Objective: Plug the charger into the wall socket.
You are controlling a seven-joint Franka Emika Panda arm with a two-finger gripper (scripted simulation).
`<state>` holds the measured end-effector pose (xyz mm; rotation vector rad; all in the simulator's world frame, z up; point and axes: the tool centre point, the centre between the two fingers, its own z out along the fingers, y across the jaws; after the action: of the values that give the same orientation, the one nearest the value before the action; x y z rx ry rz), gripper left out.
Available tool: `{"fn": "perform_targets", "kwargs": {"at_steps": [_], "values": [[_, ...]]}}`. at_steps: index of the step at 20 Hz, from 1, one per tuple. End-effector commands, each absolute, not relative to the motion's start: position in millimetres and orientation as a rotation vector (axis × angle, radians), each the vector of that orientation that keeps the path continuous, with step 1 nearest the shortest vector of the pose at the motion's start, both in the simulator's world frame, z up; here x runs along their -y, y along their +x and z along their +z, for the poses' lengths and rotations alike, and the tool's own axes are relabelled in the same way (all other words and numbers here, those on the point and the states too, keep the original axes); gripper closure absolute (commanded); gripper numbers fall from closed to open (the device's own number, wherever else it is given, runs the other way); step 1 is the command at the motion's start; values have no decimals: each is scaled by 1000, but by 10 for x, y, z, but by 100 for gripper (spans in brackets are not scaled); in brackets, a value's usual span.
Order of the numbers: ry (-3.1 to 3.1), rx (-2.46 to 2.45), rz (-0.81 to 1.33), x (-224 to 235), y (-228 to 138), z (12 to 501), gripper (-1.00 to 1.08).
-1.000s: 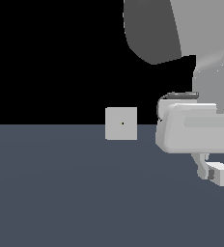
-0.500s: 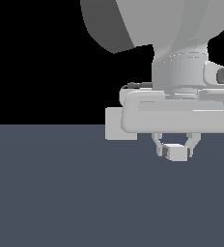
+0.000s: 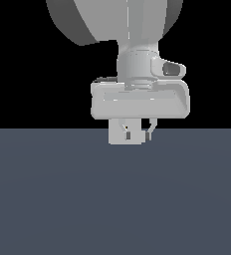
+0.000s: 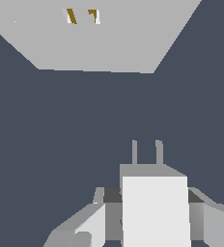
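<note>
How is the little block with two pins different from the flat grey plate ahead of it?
The charger is a small white box with two prongs, clamped in the gripper; the wall socket is a broad flat grey plate standing free. The charger's prongs stick out, while the wall socket shows two brownish slots. Both look pale and plain.

The charger point(image 4: 155, 210) is pale grey-white with two grey prongs. The wall socket point(image 4: 97, 38) is a light grey plate carrying two brownish-gold slot marks edged in white. The tool point(image 3: 137, 133) is light grey, the tabletop point(image 3: 115, 199) dark slate blue-grey, the backdrop black.
</note>
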<state>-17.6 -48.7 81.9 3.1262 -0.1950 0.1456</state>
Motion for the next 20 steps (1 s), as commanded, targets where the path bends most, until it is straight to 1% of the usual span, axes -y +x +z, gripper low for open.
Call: {"fn": "perform_targets", "kwargs": {"at_steps": [1,8,20], "values": [[3124,216,145,368,-79,885,108],[3121,246,144,175,93,989,108],[3121,248,144,157,144,1000,108]]}}
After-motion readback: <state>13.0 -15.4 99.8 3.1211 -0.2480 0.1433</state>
